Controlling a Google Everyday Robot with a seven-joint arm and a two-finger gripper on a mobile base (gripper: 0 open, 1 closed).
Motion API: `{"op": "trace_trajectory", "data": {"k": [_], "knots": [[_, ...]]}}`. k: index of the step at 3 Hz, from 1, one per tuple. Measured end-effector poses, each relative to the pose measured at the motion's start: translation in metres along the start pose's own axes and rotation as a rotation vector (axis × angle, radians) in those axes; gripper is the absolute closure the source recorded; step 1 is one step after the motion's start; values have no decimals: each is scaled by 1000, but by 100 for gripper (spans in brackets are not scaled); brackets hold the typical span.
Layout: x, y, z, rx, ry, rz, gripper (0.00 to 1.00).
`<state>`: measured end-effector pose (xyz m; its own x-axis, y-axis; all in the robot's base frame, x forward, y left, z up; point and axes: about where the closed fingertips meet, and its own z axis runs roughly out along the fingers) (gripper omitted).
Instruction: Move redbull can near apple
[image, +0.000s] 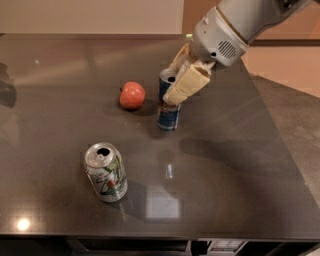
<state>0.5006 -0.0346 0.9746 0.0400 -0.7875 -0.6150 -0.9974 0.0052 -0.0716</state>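
Note:
The slim blue-and-silver redbull can (168, 116) is held upright above the dark table, just right of the apple with a small gap between them. The apple (132, 95) is small, round and red-orange. My gripper (180, 75) reaches in from the upper right and is shut on the upper part of the redbull can, one cream finger (188, 83) across its front and the other behind it. The can's base is above the table top.
A wider silver can with green-red print (105, 172) stands at the front left, top open. The dark table (240, 165) ends at a front edge below and a right edge beyond the arm. The arm's shadow falls right of the redbull can.

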Motion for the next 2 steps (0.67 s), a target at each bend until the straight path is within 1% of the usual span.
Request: {"op": "trace_trajectory", "data": {"k": [1, 2], "knots": [[-17, -34, 20, -4, -14, 26, 100], [-19, -60, 41, 2, -21, 65, 100]]}}
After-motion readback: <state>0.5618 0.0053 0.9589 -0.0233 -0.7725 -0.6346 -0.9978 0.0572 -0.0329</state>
